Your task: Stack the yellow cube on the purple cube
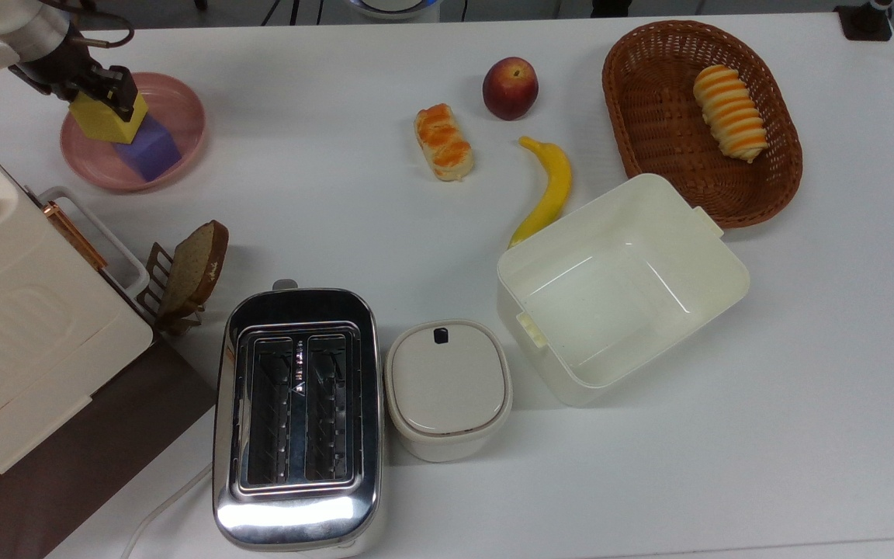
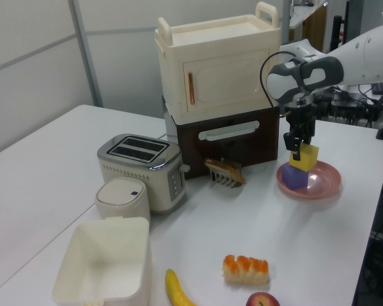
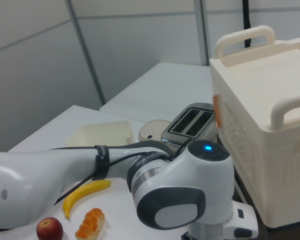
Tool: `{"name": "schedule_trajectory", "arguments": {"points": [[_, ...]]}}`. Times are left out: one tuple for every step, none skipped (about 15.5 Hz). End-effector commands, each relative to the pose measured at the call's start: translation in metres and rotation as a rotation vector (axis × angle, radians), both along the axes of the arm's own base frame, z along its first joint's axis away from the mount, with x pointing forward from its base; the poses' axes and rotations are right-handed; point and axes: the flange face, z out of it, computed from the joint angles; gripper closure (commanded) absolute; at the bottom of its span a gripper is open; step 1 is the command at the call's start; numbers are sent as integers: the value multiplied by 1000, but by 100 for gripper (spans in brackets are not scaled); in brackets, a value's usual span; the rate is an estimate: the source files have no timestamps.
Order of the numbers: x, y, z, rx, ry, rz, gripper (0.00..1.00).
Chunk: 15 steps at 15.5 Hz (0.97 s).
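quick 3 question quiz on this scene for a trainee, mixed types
1. True or false: the yellow cube sits on the purple cube, with the gripper shut on it.
2. What holds the purple cube? A) basket B) pink plate C) white tub
3. In the top view, which fruit lies between the peach and the tub?

Key: 1 true; 2 B, the pink plate; 3 the banana.
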Motion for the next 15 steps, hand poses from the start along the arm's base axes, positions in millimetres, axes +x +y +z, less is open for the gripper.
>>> {"name": "schedule_trajectory", "arguments": {"points": [[3,9,-2,9,-20,-34,0],[4,10,-1,8,-21,-33,0],[6,14,0,8,-21,-25,0],[9,18,1,9,-20,-18,0],[9,19,2,10,-20,-17,0],[10,21,4,10,-22,-15,0],[10,22,5,10,-25,-13,0],[9,22,7,12,-23,-13,0],[9,23,8,15,-17,-11,0],[11,23,15,15,-20,-9,0],[10,23,20,18,-11,-1,0],[13,27,33,16,-14,4,0],[16,31,42,15,-18,10,0],[19,36,50,17,-20,16,0],[22,43,56,13,-27,19,0]]}}
